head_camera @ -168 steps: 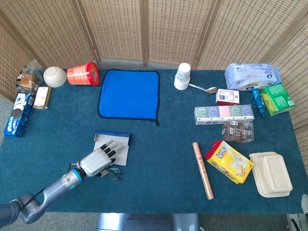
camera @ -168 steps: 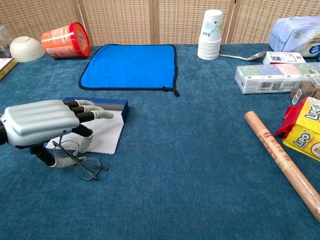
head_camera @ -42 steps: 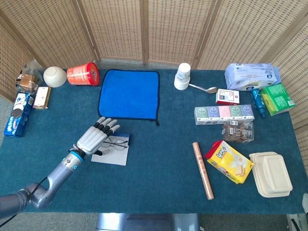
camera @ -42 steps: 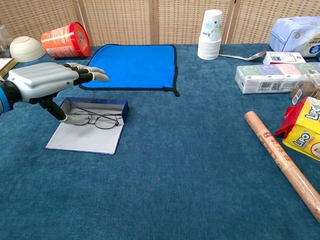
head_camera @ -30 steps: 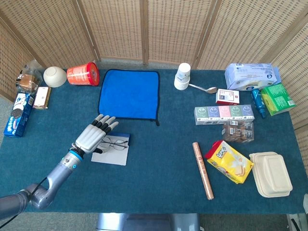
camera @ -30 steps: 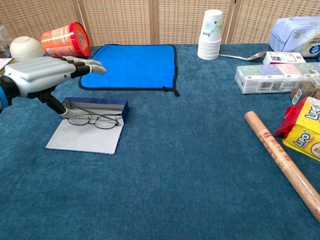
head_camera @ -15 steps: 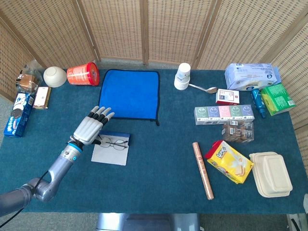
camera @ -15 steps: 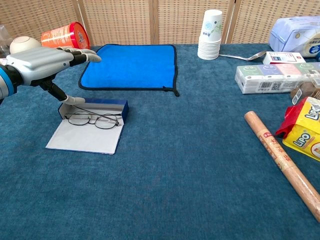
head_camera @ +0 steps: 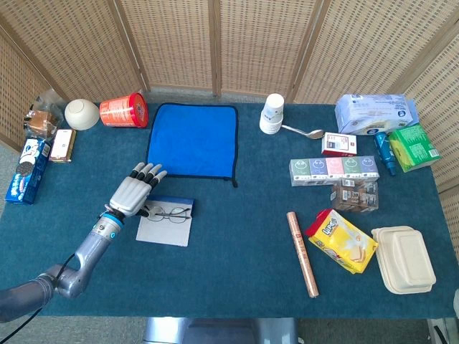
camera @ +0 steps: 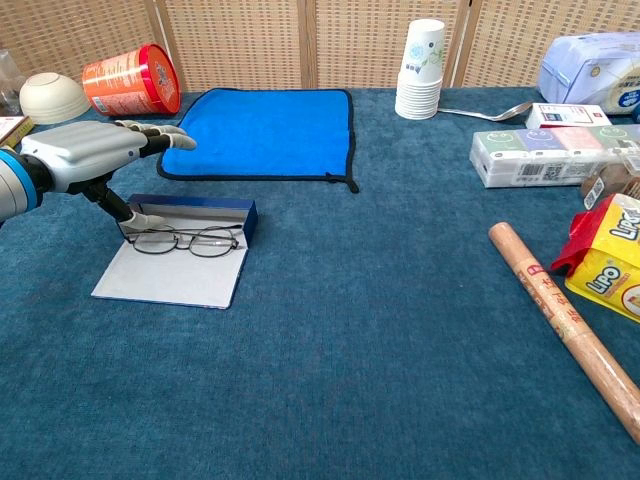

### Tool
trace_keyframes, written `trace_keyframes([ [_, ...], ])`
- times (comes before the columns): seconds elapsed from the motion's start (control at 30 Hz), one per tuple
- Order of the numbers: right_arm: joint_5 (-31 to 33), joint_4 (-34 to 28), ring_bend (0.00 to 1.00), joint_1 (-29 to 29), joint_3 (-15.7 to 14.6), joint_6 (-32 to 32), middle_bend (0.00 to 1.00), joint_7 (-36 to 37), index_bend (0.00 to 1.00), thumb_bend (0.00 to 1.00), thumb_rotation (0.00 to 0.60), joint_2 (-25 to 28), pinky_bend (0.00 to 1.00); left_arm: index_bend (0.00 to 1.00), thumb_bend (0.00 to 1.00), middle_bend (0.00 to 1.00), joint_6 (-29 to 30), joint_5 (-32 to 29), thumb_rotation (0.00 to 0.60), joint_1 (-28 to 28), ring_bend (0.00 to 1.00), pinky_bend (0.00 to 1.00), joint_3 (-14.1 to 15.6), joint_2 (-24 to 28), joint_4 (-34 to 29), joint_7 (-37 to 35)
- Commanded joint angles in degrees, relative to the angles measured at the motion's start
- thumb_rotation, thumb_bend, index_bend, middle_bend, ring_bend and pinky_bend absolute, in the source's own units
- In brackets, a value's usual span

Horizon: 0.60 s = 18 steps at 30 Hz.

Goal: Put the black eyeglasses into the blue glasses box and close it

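The glasses point(camera: 186, 241) are lying in the open box point(camera: 186, 257), just right of and below the left hand point(camera: 88, 150), long axis running away rightward. The hand is held flat, fingers extended, nothing gripped. The lid is unclosed; the right hand is unseen.

Yellow snack bag point(camera: 612, 268) lettering, "LIPO", other labels unreadable
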Motion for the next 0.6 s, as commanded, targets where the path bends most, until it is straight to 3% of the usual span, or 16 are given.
trace_keyframes([
  [0.03, -0.13, -0.09, 0.21, 0.03, -0.03, -0.01, 0.29, -0.10, 0.17, 0.42, 0.414, 0.01, 0.23, 0.00, 0.21, 0.00, 1.37, 0.99, 0.439, 0.10, 0.00, 0.00, -0.26, 0.37, -0.87, -0.84],
  [0.3, -0.21, -0.09, 0.22, 0.04, -0.11, -0.07, 0.29, -0.18, 0.17, 0.42, 0.414, -0.14, 0.23, 0.00, 0.21, 0.00, 4.75, 4.97, 0.435, 0.38, 0.00, 0.00, 0.33, 2.29, -4.87, -3.03],
  [0.6, -0.48, 0.01, 0.22, 0.10, -0.08, 0.03, 0.29, 0.07, 0.17, 0.42, 0.416, -0.13, 0.23, 0.00, 0.21, 0.00, 0.99, 4.09, 0.399, 0.43, 0.00, 0.00, 2.69, 4.33, -8.57, 0.58],
])
